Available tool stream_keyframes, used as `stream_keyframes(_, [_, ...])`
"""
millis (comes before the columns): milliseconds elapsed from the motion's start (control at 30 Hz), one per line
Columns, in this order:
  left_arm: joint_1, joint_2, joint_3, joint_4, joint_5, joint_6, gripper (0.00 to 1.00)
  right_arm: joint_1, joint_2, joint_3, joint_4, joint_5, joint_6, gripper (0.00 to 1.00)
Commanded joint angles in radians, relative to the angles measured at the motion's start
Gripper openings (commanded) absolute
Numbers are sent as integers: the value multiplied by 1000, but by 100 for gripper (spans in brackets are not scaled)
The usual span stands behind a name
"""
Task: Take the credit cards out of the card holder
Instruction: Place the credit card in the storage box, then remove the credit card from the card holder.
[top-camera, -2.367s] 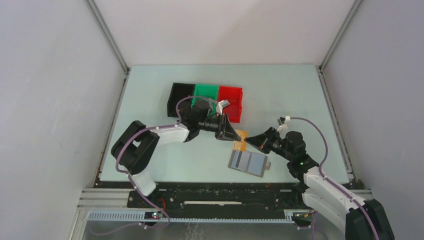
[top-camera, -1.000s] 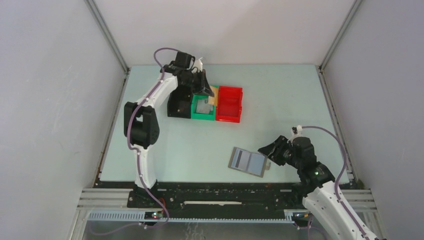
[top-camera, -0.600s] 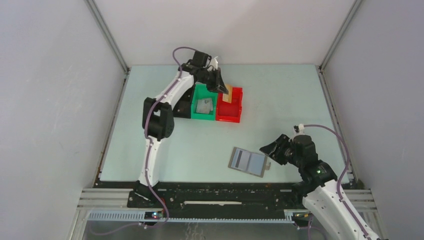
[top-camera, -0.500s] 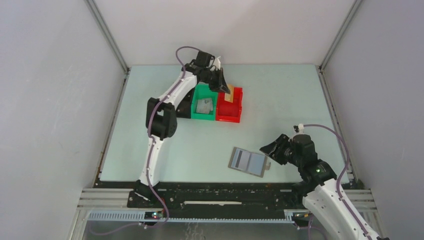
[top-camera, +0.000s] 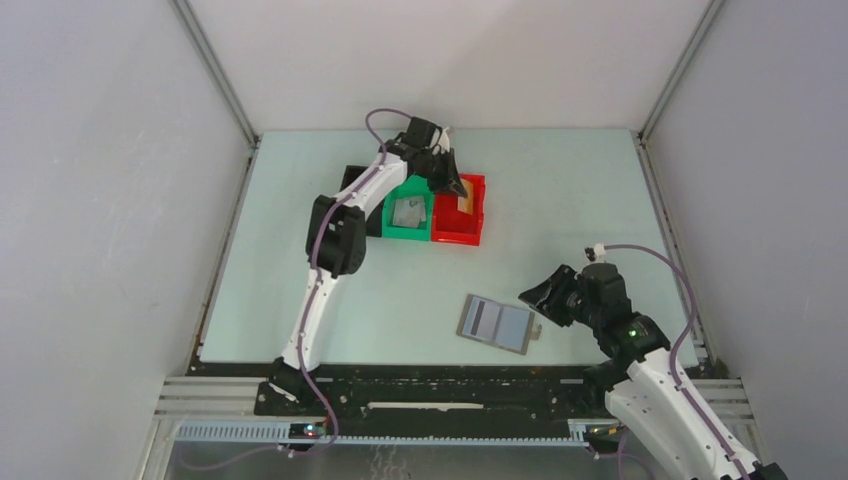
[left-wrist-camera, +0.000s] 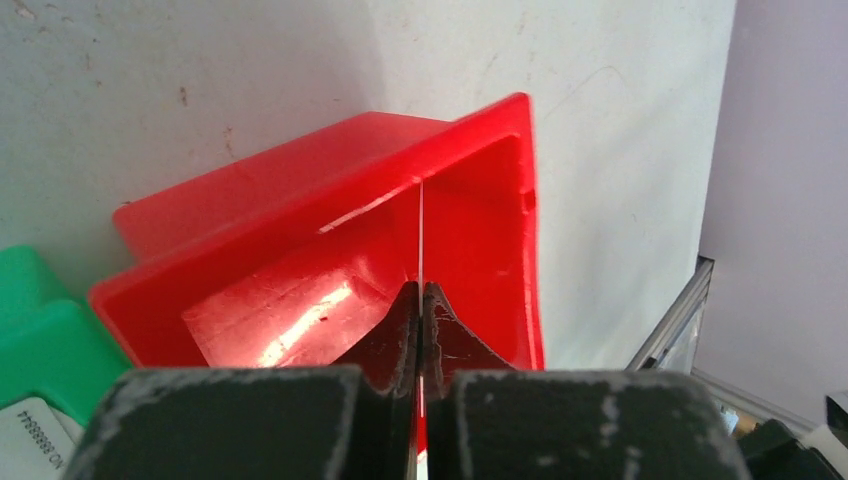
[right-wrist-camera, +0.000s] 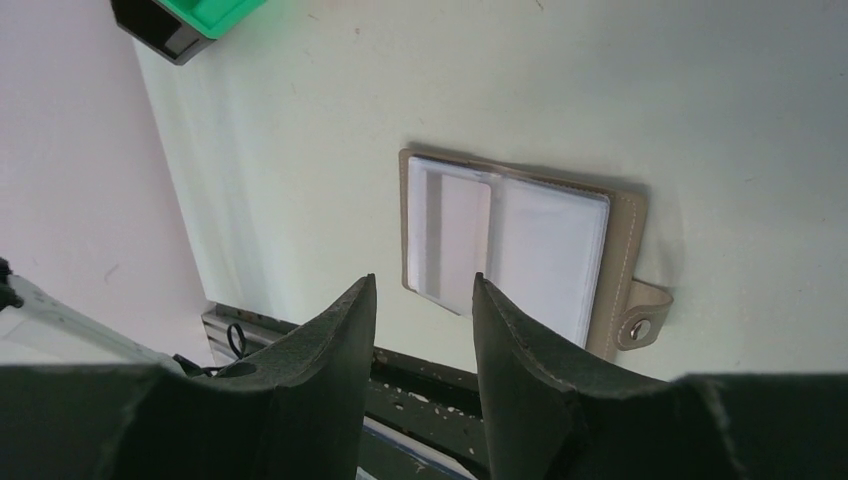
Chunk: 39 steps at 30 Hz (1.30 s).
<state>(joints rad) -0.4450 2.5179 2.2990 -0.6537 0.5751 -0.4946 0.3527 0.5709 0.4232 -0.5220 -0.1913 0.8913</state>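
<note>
From the left wrist cam the thin flat card (left-wrist-camera: 421, 225) pinched in the left gripper (left-wrist-camera: 421, 292) is just an edge-on pale line, face unreadable, and the green plastic bin (left-wrist-camera: 40, 330) plus a white printed card (left-wrist-camera: 30, 440) get chopped off at the bottom-left corner.

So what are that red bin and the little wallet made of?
The red bin looks like moulded plastic: glossy, with bright glare and fine scratches on its floor. The card holder seems leather or imitation, matte tan with stitched edges and a snap on its tab; its pale pockets are unclear.
</note>
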Motion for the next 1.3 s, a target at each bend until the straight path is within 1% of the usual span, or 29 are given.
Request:
stream_keyframes(0, [-7, 8, 28, 31, -25, -14, 1, -7, -24, 43, -5, 28, -5, 49])
stream_keyframes(67, [-8, 8, 26, 19, -47, -8, 7, -7, -25, 43, -4, 31, -2, 49])
stream_keyframes(133, [-8, 4, 31, 10, -63, -3, 23, -8, -21, 44, -1, 29, -1, 49])
stream_keyframes(200, [-8, -7, 34, 1, -75, 5, 32, -7, -15, 49, -1, 28, 3, 49])
stream_keyframes(233, [-8, -13, 34, -4, -79, 9, 34, -7, -13, 52, 0, 27, 2, 49])
stream_keyframes(300, [-8, -30, 37, -17, -89, 20, 36, -8, -10, 57, 1, 27, 0, 49])
stream_keyframes(433, [-9, -104, 34, -56, -111, 40, 36, -8, -5, 66, 3, 30, -2, 49])
stream_keyframes(567, [-19, -239, -6, -103, -164, 88, 36, -7, 1, 68, 13, 32, 4, 48])
stream_keyframes(633, [-23, -319, -54, -111, -191, 101, 36, -6, 6, 67, 18, 33, 6, 48])
stream_keyframes(733, [-35, -449, -165, -109, -224, 119, 36, -6, 14, 66, 35, 32, 12, 48])
stream_keyframes(833, [-59, -582, -334, -68, -243, 120, 36, 0, 30, 66, 51, 32, 28, 48])
stream_keyframes(900, [-73, -666, -465, -21, -238, 88, 36, 25, 45, 66, 61, 61, 47, 47])
stream_keyframes(1000, [-98, -784, -684, 100, -175, -2, 36, 103, 85, 52, 126, 98, 85, 45])
stream_keyframes(1033, [-104, -826, -782, 177, -90, -40, 36, 145, 108, 43, 182, 100, 102, 44])
stream_keyframes(1067, [-115, -860, -846, 225, -45, -78, 36, 164, 130, 34, 207, 106, 118, 43])
stream_keyframes(1133, [-151, -916, -948, 285, -21, -115, 36, 226, 179, 22, 262, 130, 146, 40])
stream_keyframes(1200, [-192, -948, -1030, 332, -5, -134, 36, 254, 241, 5, 315, 141, 173, 39])
stream_keyframes(1267, [-227, -949, -1101, 374, 13, -156, 36, 265, 303, -11, 349, 136, 197, 39])
